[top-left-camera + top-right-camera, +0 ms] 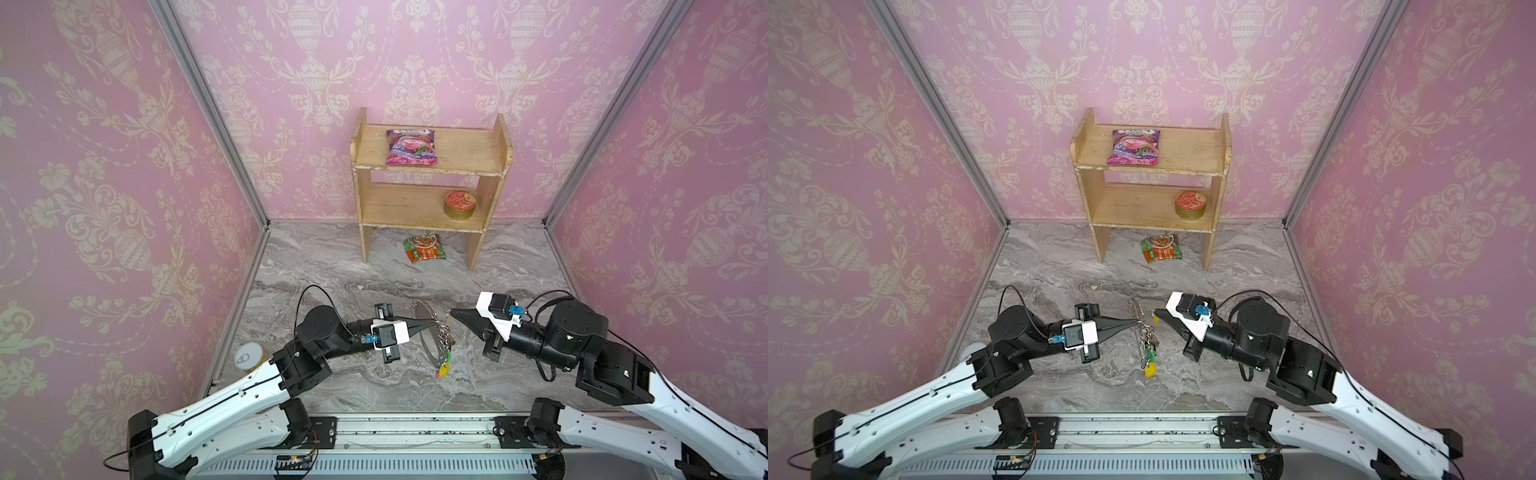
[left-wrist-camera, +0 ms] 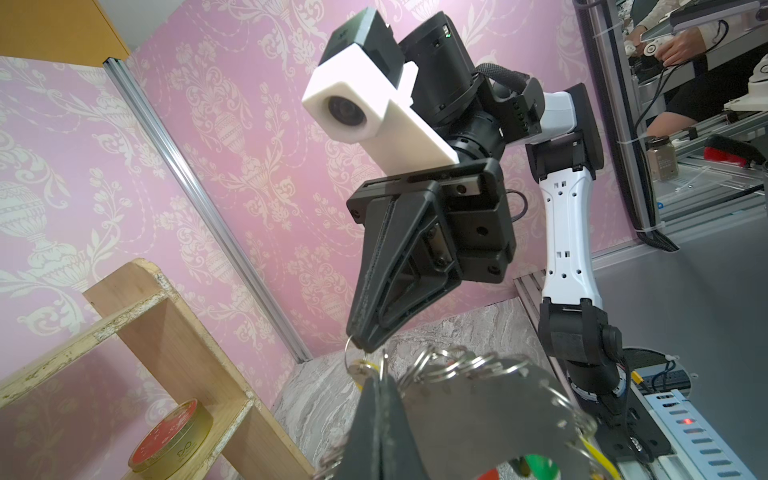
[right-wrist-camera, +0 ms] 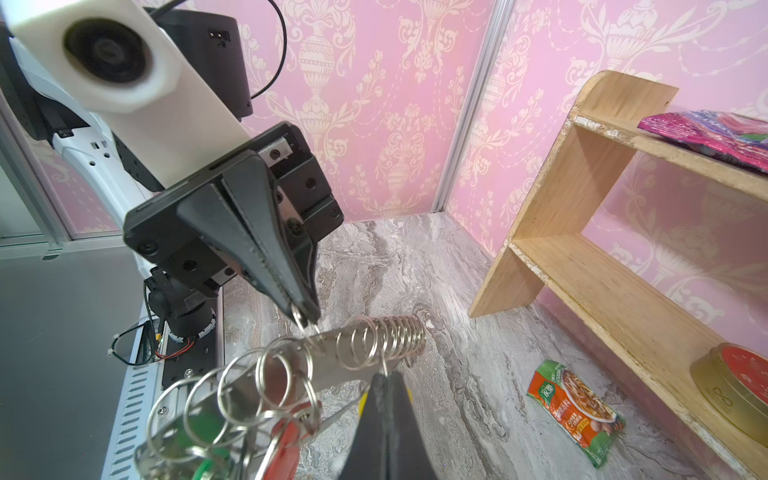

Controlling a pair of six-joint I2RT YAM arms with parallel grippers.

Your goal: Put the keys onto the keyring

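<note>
Pinches the keyring, a large flat grey-brown band edged with small silver metal loops, in the left gripper, jaws pressed together on the loop-lined edge. Holds it upright and edge-on in both top views, out in front of the two-tier light wooden shelf and well apart from it, above the grey marbled tabletop; cannot tell whether the lower end touches that surface. Clamps the right gripper shut on the small split ring of the yellow-tagged key, a little silver metal key with an oblong plastic tag, just beside the band on its far side from the left gripper. Shows the same from the wrists: left tip nipped on the edge next to a tight stack of loops, right tip closed on the ring with key and tag dangling under it. Leaves a small open gap between the two tips, with those bunched loops beside it along the band's edge. Carries more keys, tagged green, yellow and orange-red, hanging at the band's end farthest from the shelf. Shares the booth with a purple foil snack packet on the shelf's top board, a round gold tin with a red lid on its lower board, a green-and-orange noodle packet on the tabletop under it, and a yellow can with a pale top well off to the shelf's left in a top view, beside the left arm.
</note>
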